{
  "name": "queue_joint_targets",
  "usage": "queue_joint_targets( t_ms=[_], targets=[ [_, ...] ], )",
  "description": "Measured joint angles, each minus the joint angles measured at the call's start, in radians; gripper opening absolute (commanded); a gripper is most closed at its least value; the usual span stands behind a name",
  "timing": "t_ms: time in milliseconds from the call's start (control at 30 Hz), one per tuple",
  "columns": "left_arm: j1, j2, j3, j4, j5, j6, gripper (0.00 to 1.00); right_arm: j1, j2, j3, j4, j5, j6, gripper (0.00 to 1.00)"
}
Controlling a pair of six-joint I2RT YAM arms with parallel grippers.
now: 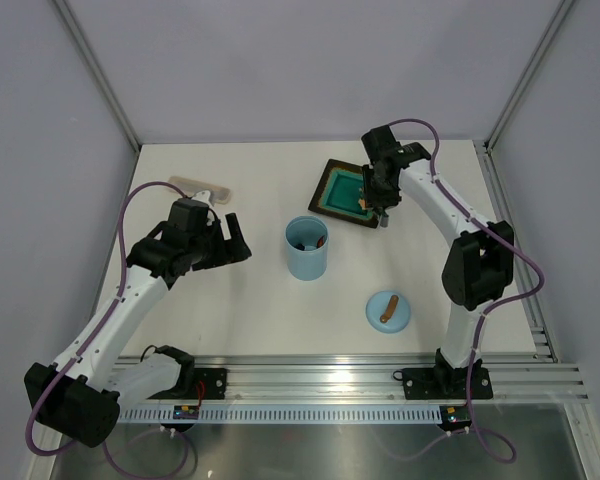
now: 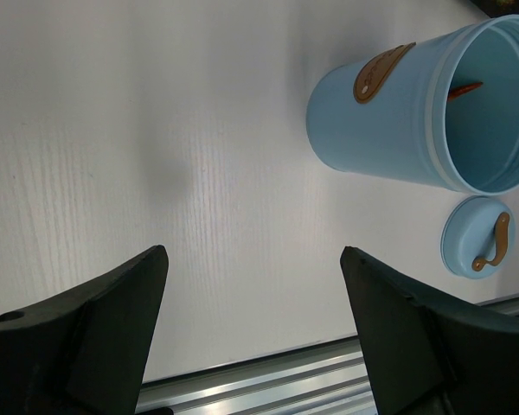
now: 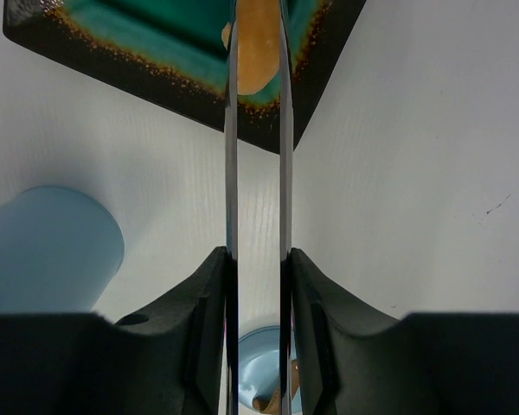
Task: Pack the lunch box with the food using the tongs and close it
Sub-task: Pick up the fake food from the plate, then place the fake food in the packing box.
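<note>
My right gripper [image 3: 258, 255] is shut on the silvery tongs [image 3: 231, 130], squeezing their two flat arms close together. It hangs over the teal plate's near corner [image 1: 380, 195]. The arms reach out over the plate, and an orange piece of food [image 3: 258, 43] sits between them near their far ends. The open light blue lunch box [image 1: 306, 248] stands upright mid-table with food pieces [image 2: 465, 88] inside. Its round lid [image 1: 388, 310] lies flat to the front right, the brown bar up. My left gripper [image 2: 251, 255] is open and holds nothing, left of the lunch box [image 2: 415, 112].
The square teal plate [image 1: 337, 190] with a dark rim lies at the back, right of centre. A flat beige object [image 1: 202, 186] lies at the back left, behind the left arm. Aluminium rails [image 1: 380, 375] run along the near edge.
</note>
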Motion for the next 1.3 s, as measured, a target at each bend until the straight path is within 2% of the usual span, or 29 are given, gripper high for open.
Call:
queue_joint_targets(
  t_ms=[300, 567, 867, 1300],
  targets=[
    [0.0, 0.005, 0.0, 0.007, 0.027, 0.013, 0.86, 0.0, -0.056, 0.014, -0.014, -0.013, 0.006, 0.27],
    [0.0, 0.016, 0.0, 0.008, 0.027, 0.016, 0.86, 0.017, -0.194, 0.072, -0.063, -0.061, 0.009, 0.27],
    [0.0, 0.027, 0.0, 0.008, 0.028, 0.016, 0.86, 0.193, -0.34, 0.097, -0.138, -0.096, 0.018, 0.27],
    [0.0, 0.027, 0.0, 0.007, 0.035, 0.015, 0.85, 0.351, -0.365, 0.042, -0.216, -0.109, 0.016, 0.31]
  ],
)
